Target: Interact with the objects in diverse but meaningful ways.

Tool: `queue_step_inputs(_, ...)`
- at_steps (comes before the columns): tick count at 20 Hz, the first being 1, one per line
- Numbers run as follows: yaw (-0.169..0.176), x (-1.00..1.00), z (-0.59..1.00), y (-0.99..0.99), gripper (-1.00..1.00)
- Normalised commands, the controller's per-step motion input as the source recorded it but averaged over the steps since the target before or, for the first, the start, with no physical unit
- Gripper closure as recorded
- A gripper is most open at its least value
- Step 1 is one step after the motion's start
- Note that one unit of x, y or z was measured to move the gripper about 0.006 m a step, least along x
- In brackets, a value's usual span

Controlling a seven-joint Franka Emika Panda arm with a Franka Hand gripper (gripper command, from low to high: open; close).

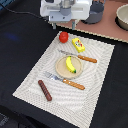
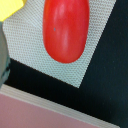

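My gripper (image 1: 64, 25) hangs at the far edge of the woven placemat (image 1: 35, 75), just above and behind the red tomato (image 1: 63, 36). Its two fingers stand wide apart with nothing between them. In the wrist view the tomato (image 2: 65, 30) fills much of the picture and a grey fingertip shows at the left edge. The flat yellow packet (image 1: 78, 45) lies beside the tomato; only its corner (image 2: 10, 7) shows at the wrist. A yellow banana (image 1: 70, 64) rests on the round tan plate (image 1: 61, 70). The brown sausage stick (image 1: 45, 90) lies near the mat's front.
An orange-handled knife (image 1: 80, 56) lies behind the plate and a matching fork (image 1: 64, 80) in front of it. A dark grey pot (image 1: 95, 12) and a bowl-like pot (image 1: 122, 17) sit on the brown surface (image 1: 107, 30) at the back. Black cloth (image 1: 20, 35) surrounds the mat.
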Motion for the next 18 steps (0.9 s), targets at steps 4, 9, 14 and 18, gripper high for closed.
queue_step_inputs(4, 0.000, -0.37, -0.46, 0.07, -1.00)
queue_step_inputs(9, 0.000, -0.35, -0.46, 0.08, -1.00)
queue_step_inputs(14, -0.001, -0.06, -0.27, 0.13, -1.00)
queue_step_inputs(18, -0.001, 0.05, -0.20, 0.25, -1.00)
